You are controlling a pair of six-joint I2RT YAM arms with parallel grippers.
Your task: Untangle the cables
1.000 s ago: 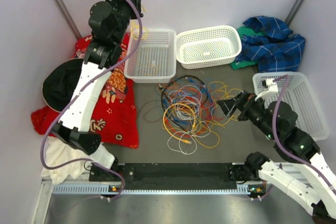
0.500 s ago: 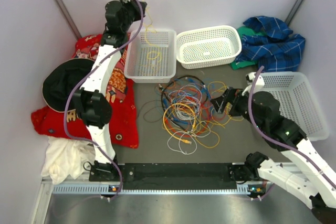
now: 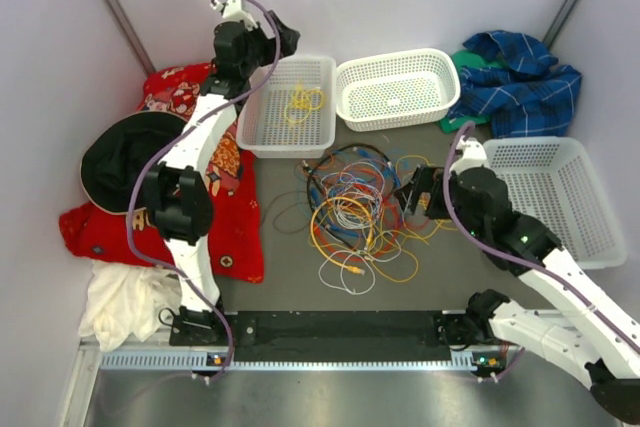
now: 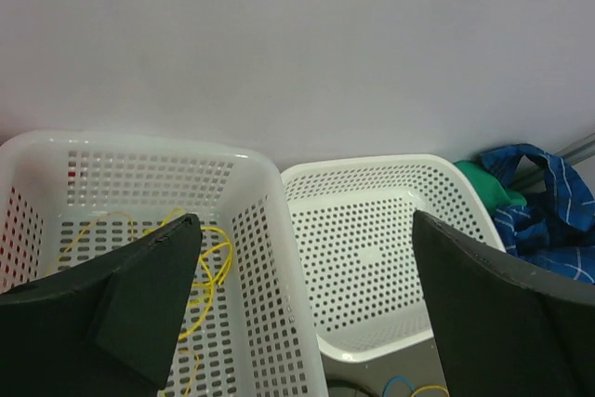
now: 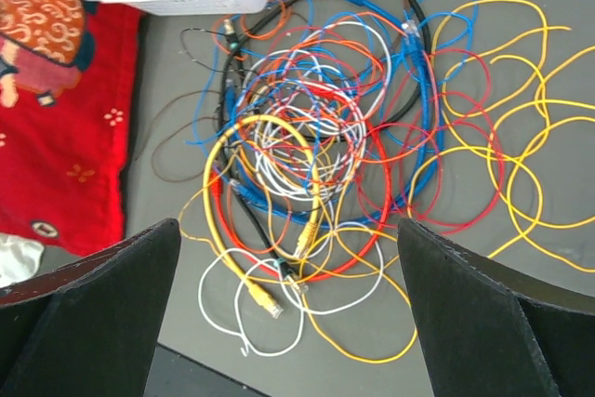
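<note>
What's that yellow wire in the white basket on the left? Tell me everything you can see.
The yellow wire is thin and flexible, plastic-coated by its look, bunched into a few loose loops. It lies alone on the perforated floor of the white basket, apart from the tangle on the table. Nothing grips it: the left fingers stand open above. Its ends are too small to make out.

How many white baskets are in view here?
3. The left basket, back left, holds a yellow cable; the middle basket sits beside it at back centre; the right basket lies far right. No others seem hidden.
</note>
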